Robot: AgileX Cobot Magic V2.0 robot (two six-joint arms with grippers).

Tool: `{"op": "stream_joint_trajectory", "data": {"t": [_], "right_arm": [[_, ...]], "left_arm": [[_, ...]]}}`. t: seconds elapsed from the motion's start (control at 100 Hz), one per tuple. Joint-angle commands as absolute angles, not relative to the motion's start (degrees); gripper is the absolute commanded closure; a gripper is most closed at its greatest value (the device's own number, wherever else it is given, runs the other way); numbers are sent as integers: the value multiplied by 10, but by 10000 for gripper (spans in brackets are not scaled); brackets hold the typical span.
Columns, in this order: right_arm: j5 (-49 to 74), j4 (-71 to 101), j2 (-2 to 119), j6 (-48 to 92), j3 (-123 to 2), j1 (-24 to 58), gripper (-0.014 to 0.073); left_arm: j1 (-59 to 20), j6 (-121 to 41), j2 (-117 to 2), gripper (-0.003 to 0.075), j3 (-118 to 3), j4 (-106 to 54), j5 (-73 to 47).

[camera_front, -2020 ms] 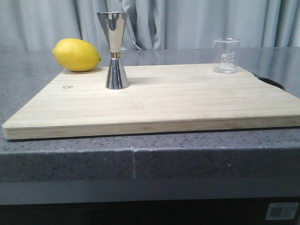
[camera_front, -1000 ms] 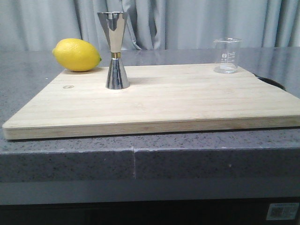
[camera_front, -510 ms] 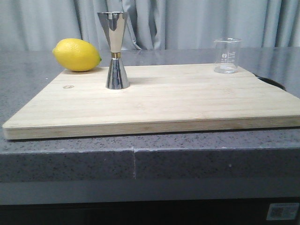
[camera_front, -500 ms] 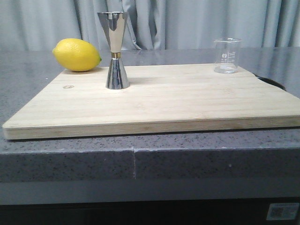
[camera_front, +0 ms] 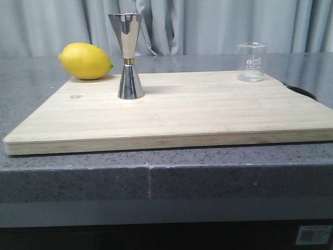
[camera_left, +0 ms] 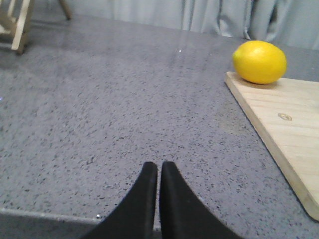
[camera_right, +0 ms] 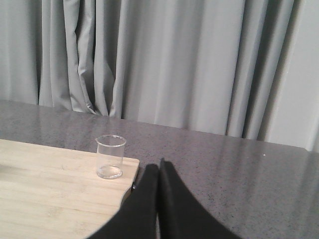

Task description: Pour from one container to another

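The clear glass beaker (camera_front: pixel 252 62) stands upright at the far right corner of the wooden cutting board (camera_front: pixel 171 112); the right wrist view shows the beaker (camera_right: pixel 110 157) too. The steel jigger (camera_front: pixel 127 55) with a gold band at its waist stands upright on the board's left part. Neither gripper appears in the front view. My left gripper (camera_left: pixel 159 167) is shut and empty over the grey counter, off the board's left side. My right gripper (camera_right: pixel 159 168) is shut and empty, beside the board's corner and short of the beaker.
A yellow lemon (camera_front: pixel 85 61) lies at the board's far left corner, behind the jigger; the lemon (camera_left: pixel 259 61) shows in the left wrist view as well. A wooden stand (camera_left: pixel 14 22) sits far off on the speckled grey counter (camera_left: pixel 114 104). Grey curtains hang behind.
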State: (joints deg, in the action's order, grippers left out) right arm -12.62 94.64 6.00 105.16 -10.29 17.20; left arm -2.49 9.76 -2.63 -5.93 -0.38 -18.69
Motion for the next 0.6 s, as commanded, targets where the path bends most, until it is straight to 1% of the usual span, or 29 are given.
{"op": "stream_joint_trajectory", "data": {"t": [0.0,0.08,0.21,0.26,0.31,0.51,0.59], "right_arm": [[-118,947,65,1058,-118,171,664],[-118,947,65,1058,-118,171,664],[-118,947,65,1058,-118,171,664],[-118,947,65,1058,-118,171,664],[-118,947,65,1058,-118,171,664],[-118,947,65,1058,-118,171,664],[-118,947,65,1058,-118,171,664]], "left_arm": [[-42,219,-29,739,-73,86,-136],[-54,220,-29,739,-53,100,-76],[-62,220,-29,739,2,114,99],[-62,220,-29,739,21,114,142],[-62,220,-28,739,18,117,116],[-58,217,-16,739,18,108,117],[-58,215,-7,739,18,75,117]]}}
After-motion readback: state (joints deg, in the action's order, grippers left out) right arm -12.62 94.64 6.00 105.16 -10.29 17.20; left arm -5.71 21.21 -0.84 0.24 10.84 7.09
